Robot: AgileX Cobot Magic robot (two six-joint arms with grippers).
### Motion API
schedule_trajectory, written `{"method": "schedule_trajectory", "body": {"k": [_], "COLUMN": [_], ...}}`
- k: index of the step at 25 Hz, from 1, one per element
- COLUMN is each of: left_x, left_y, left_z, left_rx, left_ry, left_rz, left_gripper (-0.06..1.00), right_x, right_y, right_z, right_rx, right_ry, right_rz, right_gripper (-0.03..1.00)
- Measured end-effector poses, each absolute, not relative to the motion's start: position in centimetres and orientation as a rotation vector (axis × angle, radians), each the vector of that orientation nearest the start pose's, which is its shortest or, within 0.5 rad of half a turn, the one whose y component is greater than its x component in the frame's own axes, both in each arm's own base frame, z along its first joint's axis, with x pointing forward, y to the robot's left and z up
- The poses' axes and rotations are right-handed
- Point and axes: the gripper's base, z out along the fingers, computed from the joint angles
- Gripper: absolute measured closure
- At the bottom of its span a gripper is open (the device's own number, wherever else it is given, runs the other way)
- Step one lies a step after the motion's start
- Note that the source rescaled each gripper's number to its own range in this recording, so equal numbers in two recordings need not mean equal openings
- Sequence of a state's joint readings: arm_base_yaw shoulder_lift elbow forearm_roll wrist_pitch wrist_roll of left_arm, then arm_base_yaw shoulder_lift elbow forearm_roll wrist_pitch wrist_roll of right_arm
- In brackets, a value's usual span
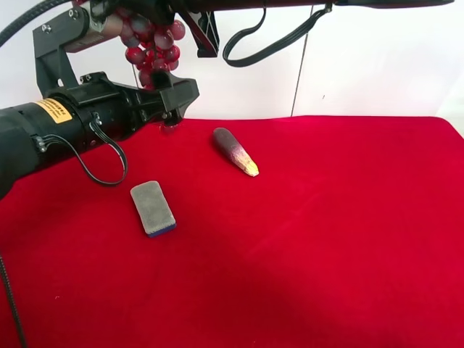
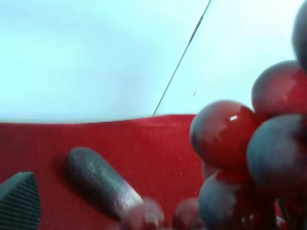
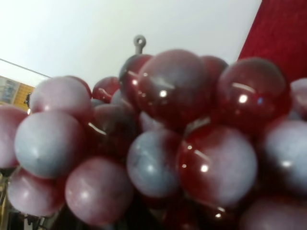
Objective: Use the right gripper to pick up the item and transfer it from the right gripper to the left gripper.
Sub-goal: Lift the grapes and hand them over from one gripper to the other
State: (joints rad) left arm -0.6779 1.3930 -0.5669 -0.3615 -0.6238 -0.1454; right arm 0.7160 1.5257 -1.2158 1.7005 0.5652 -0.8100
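Grape handover, above red cloth
right claw (image 1: 185, 18) pinched on artificial grape bunch (image 1: 152, 51), which hangs under it; left claw (image 1: 174, 90) spread, bunch tip at its fingers. yellow label (image 1: 52, 110) behind left claw: text unreadable.

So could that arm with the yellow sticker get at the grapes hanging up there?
Probably yes. The grapes dangle from the other arm, and their lower end hangs right by the left gripper, whose jaws stand open. Nothing sits between them, and the left wrist view shows the grapes close up.
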Motion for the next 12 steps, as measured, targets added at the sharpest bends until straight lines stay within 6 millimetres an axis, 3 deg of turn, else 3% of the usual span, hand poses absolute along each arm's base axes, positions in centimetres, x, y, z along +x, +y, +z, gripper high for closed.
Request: {"method": "schedule_trajectory", "body": {"k": [2,4,6,10,11,12], "left_x": [22.7,22.7,22.7,22.65,22.62,22.6], "left_y": [-15.86,-15.86,-15.87,-15.96,-16.02,-16.06], "left_z": [24.22,24.22,24.22,24.22,24.23,24.24], "left_rx": [0.047,0.047,0.046,0.062,0.073,0.084], "left_ry": [1.756,1.756,1.756,1.756,1.755,1.753], "left_rz": [-0.649,-0.649,-0.651,-0.655,-0.656,-0.656], "left_gripper": [-0.06,0.01,0.19,0.86,0.92,0.91], "right_x": [23.35,23.35,23.35,23.33,23.31,23.29], "right_y": [26.73,26.73,26.73,26.73,26.72,26.72], "right_z": [36.21,36.21,36.2,36.19,36.21,36.21], "right_rx": [-0.291,-0.291,-0.292,-0.297,-0.3,-0.303], "right_ry": [1.984,1.984,1.984,1.985,1.984,1.985], "right_rz": [1.613,1.613,1.612,1.609,1.608,1.609], "right_gripper": [0.97,0.97,0.97,0.97,0.97,0.97]}}
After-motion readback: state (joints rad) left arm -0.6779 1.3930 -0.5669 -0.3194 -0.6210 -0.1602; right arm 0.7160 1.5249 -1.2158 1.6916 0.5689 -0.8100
